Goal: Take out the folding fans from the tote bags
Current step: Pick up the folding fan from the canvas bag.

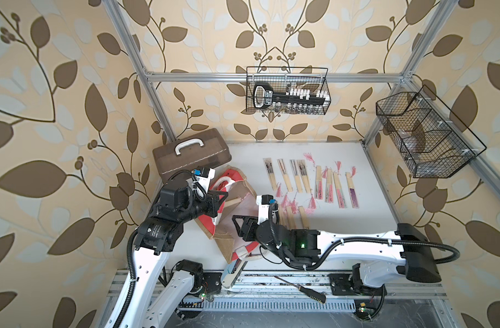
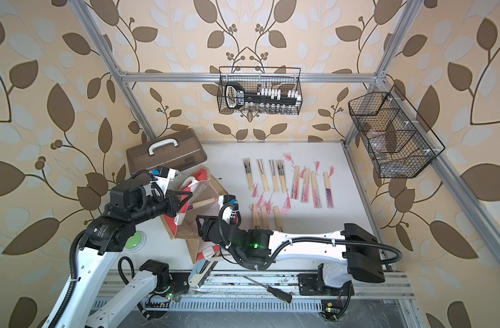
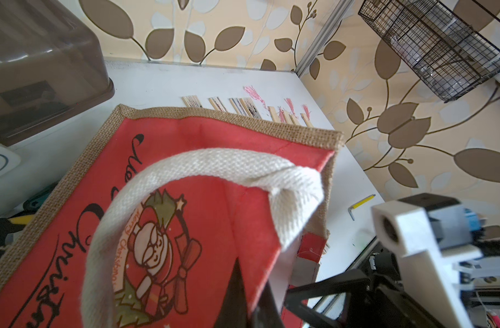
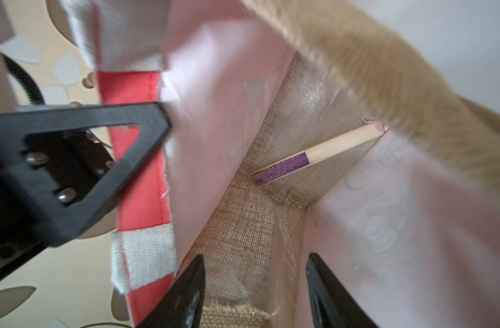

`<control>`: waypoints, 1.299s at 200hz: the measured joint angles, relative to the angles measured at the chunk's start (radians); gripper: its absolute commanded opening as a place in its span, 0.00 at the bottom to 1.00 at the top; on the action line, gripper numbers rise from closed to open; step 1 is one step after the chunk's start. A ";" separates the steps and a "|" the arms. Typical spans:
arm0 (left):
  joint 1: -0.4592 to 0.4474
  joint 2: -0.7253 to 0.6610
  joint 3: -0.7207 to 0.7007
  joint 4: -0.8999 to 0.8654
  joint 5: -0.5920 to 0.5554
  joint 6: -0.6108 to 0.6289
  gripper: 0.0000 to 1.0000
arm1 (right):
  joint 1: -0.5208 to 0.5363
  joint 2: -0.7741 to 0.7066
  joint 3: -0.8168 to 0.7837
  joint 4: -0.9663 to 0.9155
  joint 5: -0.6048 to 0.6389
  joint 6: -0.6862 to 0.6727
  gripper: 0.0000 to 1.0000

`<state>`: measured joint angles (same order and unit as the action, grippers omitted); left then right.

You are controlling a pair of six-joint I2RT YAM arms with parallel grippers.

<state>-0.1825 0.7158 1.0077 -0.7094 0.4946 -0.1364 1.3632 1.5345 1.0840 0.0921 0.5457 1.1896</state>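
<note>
My left gripper (image 3: 253, 289) is clamped tight on the red rim of the jute tote bag (image 3: 229, 119), which is printed "Merry Christmas", and props its mouth open. My right gripper (image 4: 254, 255) sits at that mouth, jaws partly apart and empty. Deep inside the bag lies a purple folding fan (image 4: 314, 154). I judge it light and stiff, with slick bamboo and fragile paper, so I'd pinch the bare ribs.

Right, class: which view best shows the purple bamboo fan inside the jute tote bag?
Right wrist view: it looks into the brown jute tote bag, showing the purple bamboo fan, paper and ribs. The top left view catches only its bamboo end, the top right also a bit of purple; the left wrist view shows just the bag's red outside.
</note>
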 measured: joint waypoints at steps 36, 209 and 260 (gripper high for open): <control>0.000 -0.003 0.013 -0.001 0.022 0.005 0.00 | -0.024 0.104 0.027 -0.005 -0.003 0.092 0.57; 0.000 0.026 0.020 -0.026 -0.006 -0.004 0.00 | 0.070 0.373 0.137 0.148 0.285 -0.348 0.64; 0.000 0.027 0.027 -0.025 -0.003 -0.004 0.00 | 0.032 0.381 0.129 0.184 0.234 -0.342 0.65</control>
<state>-0.1825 0.7425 1.0348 -0.7345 0.4919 -0.1406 1.3949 1.9152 1.2133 0.2764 0.7795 0.8478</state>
